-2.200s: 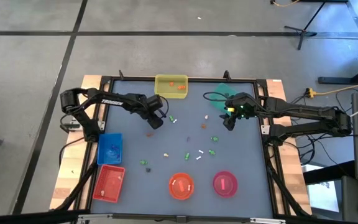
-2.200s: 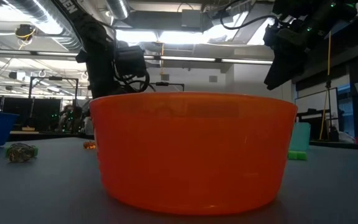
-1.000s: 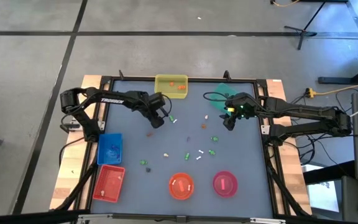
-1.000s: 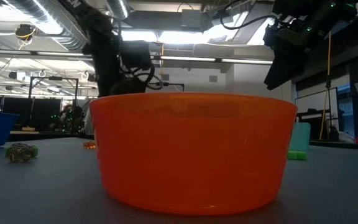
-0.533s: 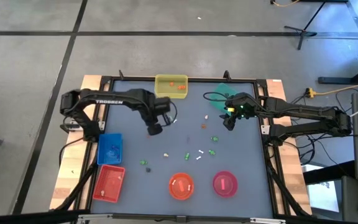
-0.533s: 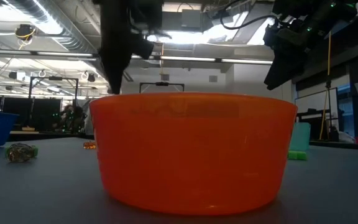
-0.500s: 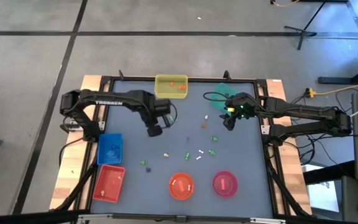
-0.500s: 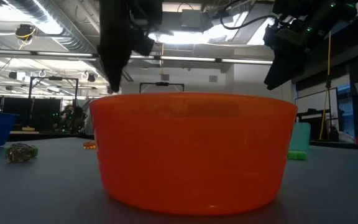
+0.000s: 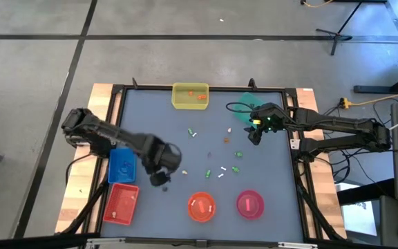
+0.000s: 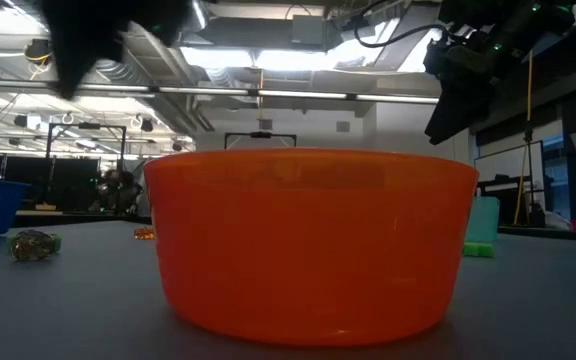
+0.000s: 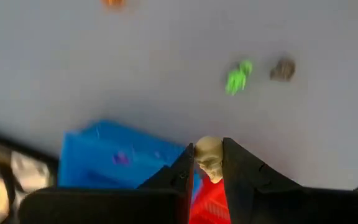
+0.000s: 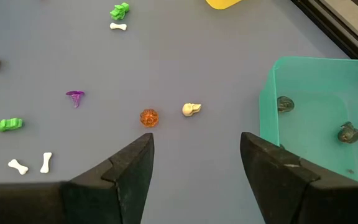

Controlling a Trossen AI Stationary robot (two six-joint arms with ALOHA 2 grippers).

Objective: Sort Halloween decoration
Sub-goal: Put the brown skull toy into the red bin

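The orange bowl [image 10: 311,240] blocks most of the table in the low view, hiding the trinkets behind it.

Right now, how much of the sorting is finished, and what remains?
Partly done. Orange pieces already lie in the yellow tray and dark ones in the teal tray. The left gripper holds a beige skull near the blue tray. The right gripper hangs open. Bones, green figures and an orange pumpkin remain on the table.
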